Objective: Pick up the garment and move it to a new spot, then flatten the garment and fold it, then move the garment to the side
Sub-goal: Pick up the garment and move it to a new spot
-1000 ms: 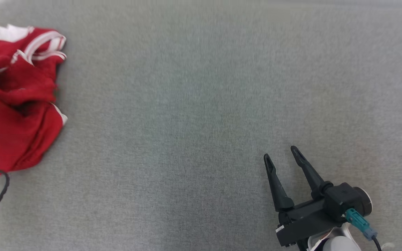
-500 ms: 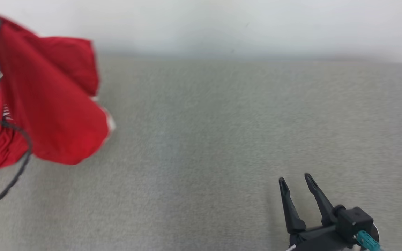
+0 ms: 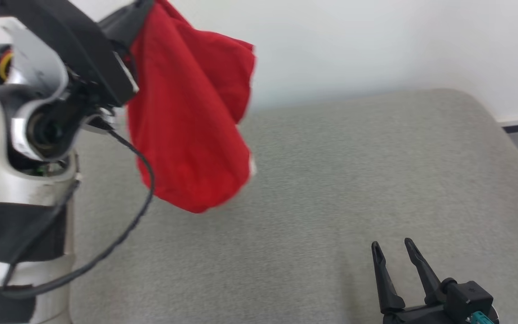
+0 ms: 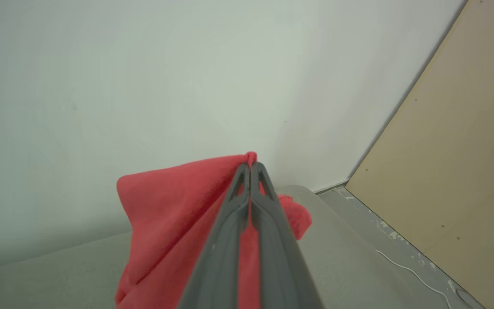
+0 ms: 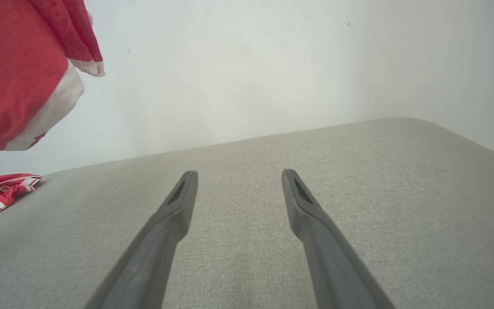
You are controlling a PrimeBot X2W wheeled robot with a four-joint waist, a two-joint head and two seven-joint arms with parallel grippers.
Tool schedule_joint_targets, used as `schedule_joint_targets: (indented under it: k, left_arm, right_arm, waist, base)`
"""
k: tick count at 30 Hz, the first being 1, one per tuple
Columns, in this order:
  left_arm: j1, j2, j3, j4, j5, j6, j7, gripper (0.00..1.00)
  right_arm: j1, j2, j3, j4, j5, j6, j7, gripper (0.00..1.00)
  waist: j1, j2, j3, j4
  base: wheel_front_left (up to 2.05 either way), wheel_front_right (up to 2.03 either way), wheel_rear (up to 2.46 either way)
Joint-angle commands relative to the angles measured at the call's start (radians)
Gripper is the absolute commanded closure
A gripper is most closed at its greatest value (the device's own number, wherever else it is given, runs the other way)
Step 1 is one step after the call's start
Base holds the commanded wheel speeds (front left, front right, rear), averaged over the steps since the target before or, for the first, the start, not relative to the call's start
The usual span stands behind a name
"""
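Garment (image 3: 191,121) up in the air, red with a flash of white trim, dangling at eleven o'clock in the head view above the grey cushion (image 3: 331,180)! Left gripper (image 4: 250,165) has its jaws pinched together on the cloth's top edge. Right gripper (image 3: 391,245) sits low at five o'clock, jaws wide apart, nothing between them, just over the cushion.

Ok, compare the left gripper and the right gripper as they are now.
The left gripper is shut, pinching the red garment; the right gripper is open and holds nothing. The left gripper is raised high, with the garment hanging from it; the right gripper sits low over the grey cushion. Both have two long dark fingers.
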Motion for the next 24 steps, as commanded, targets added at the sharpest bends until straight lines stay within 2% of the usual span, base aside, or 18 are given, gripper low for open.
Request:
schedule_joint_targets:
  k: [1,9,15,22,23,24]
  left_arm:
    - [0.018,-0.014,-0.011,0.002,-0.001,-0.008,-0.011,1.00]
    - [0.147,-0.062,-0.081,0.048,0.028,-0.033,-0.085,1.00]
    - [0.307,-0.087,-0.136,0.142,0.086,-0.051,-0.231,1.00]
    - [0.444,-0.117,-0.245,0.327,0.194,-0.057,-0.437,0.98]
    - [0.453,-0.119,-0.257,0.352,0.204,-0.053,-0.466,0.58]
    - [0.460,-0.121,-0.272,0.371,0.220,-0.051,-0.496,0.26]
  right_arm:
    - [0.013,0.000,0.000,-0.008,-0.010,0.001,0.005,0.00]
    - [0.033,0.000,-0.007,-0.037,-0.014,0.001,0.027,0.00]
    - [0.033,0.000,-0.007,-0.055,-0.019,0.001,0.047,0.00]
    - [0.018,0.000,0.005,-0.068,-0.025,0.001,0.067,0.00]
    - [0.017,0.000,0.006,-0.071,-0.026,0.001,0.069,0.00]
    - [0.016,0.000,0.005,-0.072,-0.027,0.001,0.072,0.00]
  waist:
    - [0.0002,0.0001,-0.035,-0.088]
    - [0.0002,0.0001,-0.029,-0.167]
    - [0.0002,0.0001,-0.019,-0.192]
    - [0.0002,0.0001,-0.005,-0.191]
    - [0.0002,0.0001,-0.002,-0.188]
    - [0.0002,0.0001,-0.001,-0.185]
  base:
    - [0.00,0.00,0.00]
    - [0.00,0.00,0.00]
    - [0.00,0.00,0.00]
    - [0.00,0.00,0.00]
    - [0.00,0.00,0.00]
    - [0.00,0.00,0.00]
